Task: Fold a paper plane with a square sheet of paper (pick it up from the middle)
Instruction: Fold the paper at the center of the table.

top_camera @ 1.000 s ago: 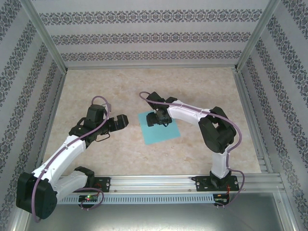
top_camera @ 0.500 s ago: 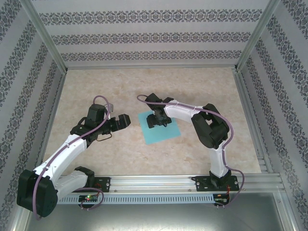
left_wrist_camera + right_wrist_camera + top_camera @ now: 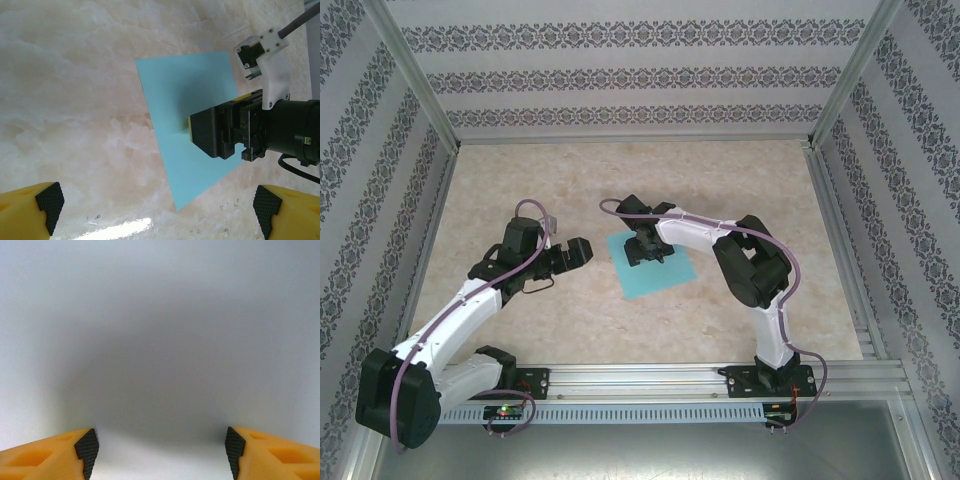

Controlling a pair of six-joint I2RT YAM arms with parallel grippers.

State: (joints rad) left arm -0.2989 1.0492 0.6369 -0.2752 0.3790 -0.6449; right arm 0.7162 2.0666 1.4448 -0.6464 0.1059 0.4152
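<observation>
my left fingers (image 3: 46, 199): spread wide, empty, beside the sheet of paper (image 3: 190, 100) | my right fingers (image 3: 86, 447): apart, low over its middle, touch unclear

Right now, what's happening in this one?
The right gripper is low over the middle of the square sheet of paper, fingers apart, apparently about to pinch it. The sheet lies flat and unfolded on the table. The left gripper hovers wide open just left of the sheet, pointed toward it and holding nothing.
</observation>
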